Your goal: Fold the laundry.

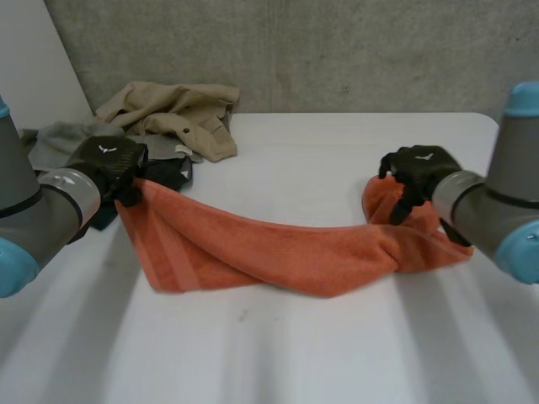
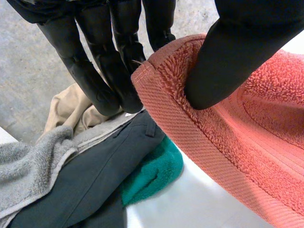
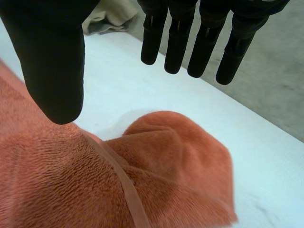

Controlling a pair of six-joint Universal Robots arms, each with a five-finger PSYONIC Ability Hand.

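Orange terry towel (image 1: 278, 252) lies twisted across the middle of the white table (image 1: 320, 353), stretched from near the left edge towards the right edge. We see the left hand (image 1: 105, 160) clamped on its left corner, thumb pressing the hem against the fingers. The right hand (image 1: 421, 164) hangs over the bunched right end, fingers straight and apart from the thumb, gripping nothing. At the far left corner we note a heap: dark trousers (image 2: 90, 175), green cloth (image 2: 152, 173), grey towel (image 1: 59, 139), beige garment (image 1: 181, 114).
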